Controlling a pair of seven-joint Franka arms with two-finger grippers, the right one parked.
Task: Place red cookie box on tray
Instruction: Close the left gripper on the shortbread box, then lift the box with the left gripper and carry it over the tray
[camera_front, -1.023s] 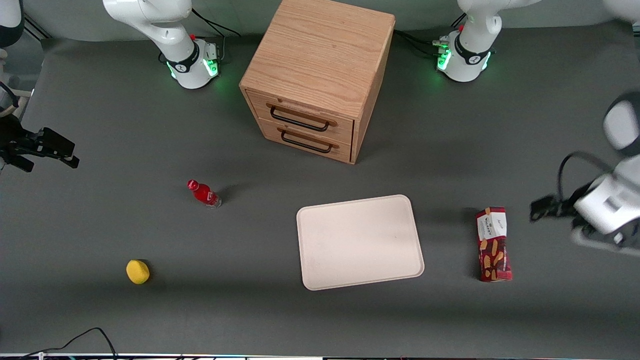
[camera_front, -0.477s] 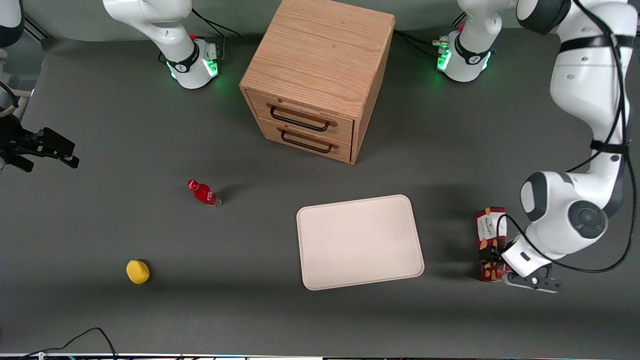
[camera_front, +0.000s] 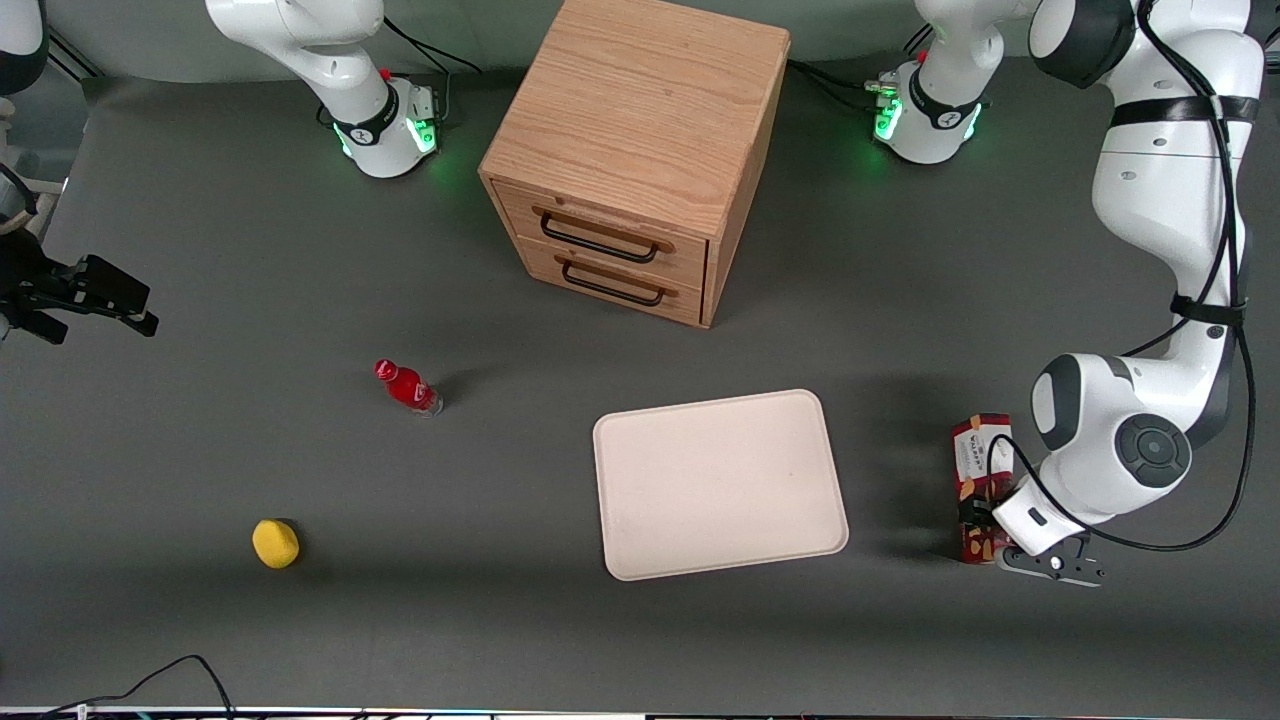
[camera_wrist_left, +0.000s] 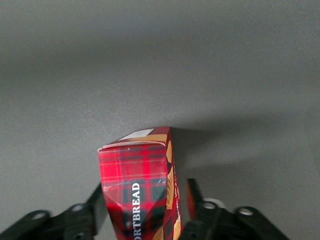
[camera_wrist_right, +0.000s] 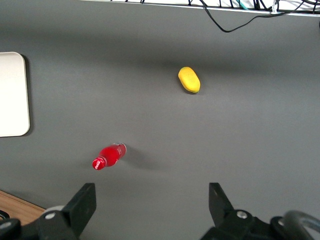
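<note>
The red cookie box (camera_front: 978, 446) lies flat on the grey table, beside the tray (camera_front: 720, 485) toward the working arm's end. Its white-label end points away from the front camera. My left gripper (camera_front: 986, 518) is down over the box's nearer half and hides that part. In the left wrist view the plaid box (camera_wrist_left: 135, 170) sits between the two black fingers (camera_wrist_left: 98, 196) of the gripper (camera_wrist_left: 145, 200). One finger is against the box's side, and a narrow gap shows at the other, so the gripper is open around the box. The tray holds nothing.
A wooden two-drawer cabinet (camera_front: 635, 150) stands farther from the front camera than the tray. A small red bottle (camera_front: 407, 387) and a yellow object (camera_front: 275, 543) lie toward the parked arm's end. Bare table separates the box and the tray.
The left arm swept in from the table's edge and lowered its gripper over the box's nearer half. The box has stayed in place.
</note>
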